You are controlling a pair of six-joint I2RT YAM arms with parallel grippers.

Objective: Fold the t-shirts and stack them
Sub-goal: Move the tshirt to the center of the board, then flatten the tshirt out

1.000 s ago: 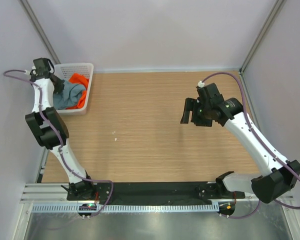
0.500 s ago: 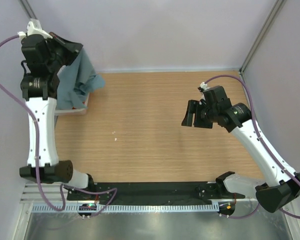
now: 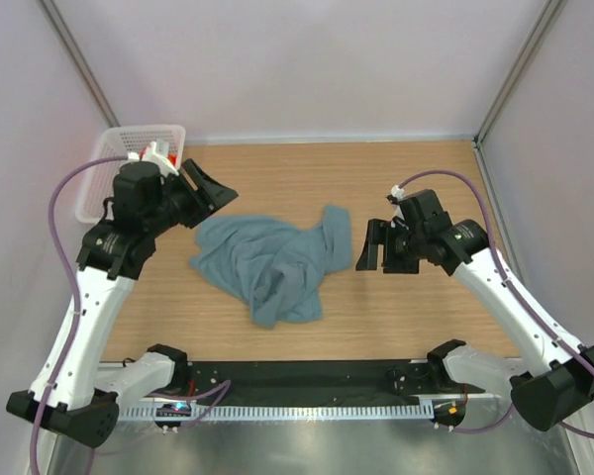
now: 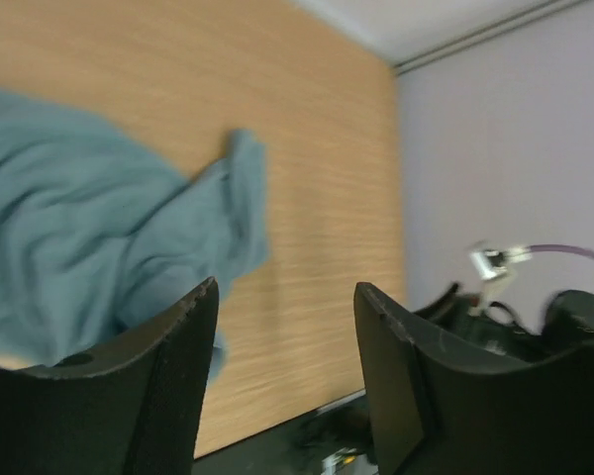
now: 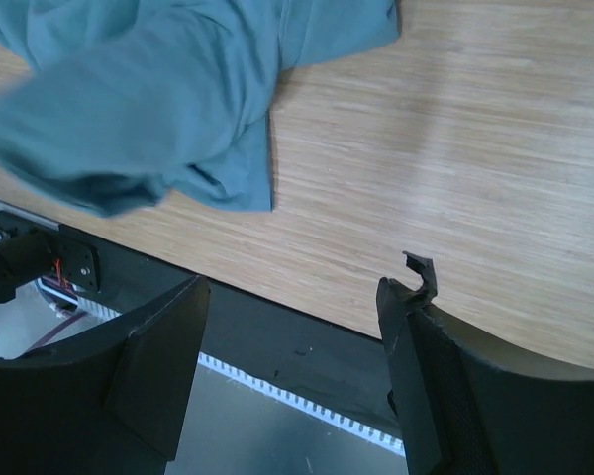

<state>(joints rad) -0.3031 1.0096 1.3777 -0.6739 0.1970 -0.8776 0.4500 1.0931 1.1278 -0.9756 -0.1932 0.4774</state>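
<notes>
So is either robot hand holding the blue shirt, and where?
Nothing is held. The grey-blue t-shirt lies crumpled on the table; left gripper and right gripper are both open and empty.

White lattice basket (image 3: 158,134) at the far left corner of the wooden table (image 3: 426,178).

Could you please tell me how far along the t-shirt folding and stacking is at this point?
Early. Done: the grey-blue t-shirt lies on the table, outside the white basket. In hand: nothing; the left fingers and right fingers are open, near it. Left: it is crumpled, so flattening, folding and stacking remain. The left arm hides much of the basket, so no second shirt shows clearly.
</notes>
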